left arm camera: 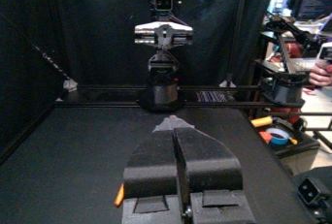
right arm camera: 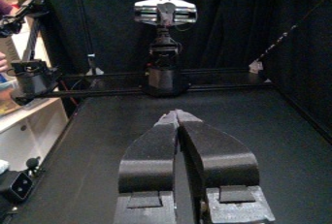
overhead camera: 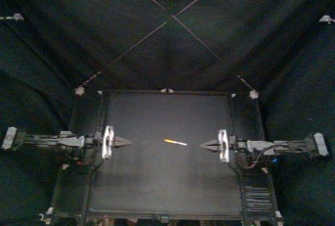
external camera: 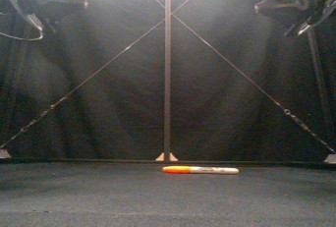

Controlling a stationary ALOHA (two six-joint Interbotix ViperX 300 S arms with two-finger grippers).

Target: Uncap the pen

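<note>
A marker pen (overhead camera: 174, 143) lies flat in the middle of the table, slightly slanted. In the front view the pen (external camera: 199, 170) shows an orange cap on the left and a white barrel on the right. My left gripper (overhead camera: 125, 144) hovers to its left, jaws shut on nothing and pointing at the pen. My right gripper (overhead camera: 209, 144) hovers to its right, also shut and holding nothing. The left wrist view shows the shut left gripper (left arm camera: 176, 123) with an orange sliver of the pen (left arm camera: 118, 197) beside a jaw. In the right wrist view the shut right gripper (right arm camera: 174, 117) hides the pen.
The black table (overhead camera: 164, 186) carries only the pen. Both arms hang high at the front view's upper corners, well above the tabletop (external camera: 79, 197).
</note>
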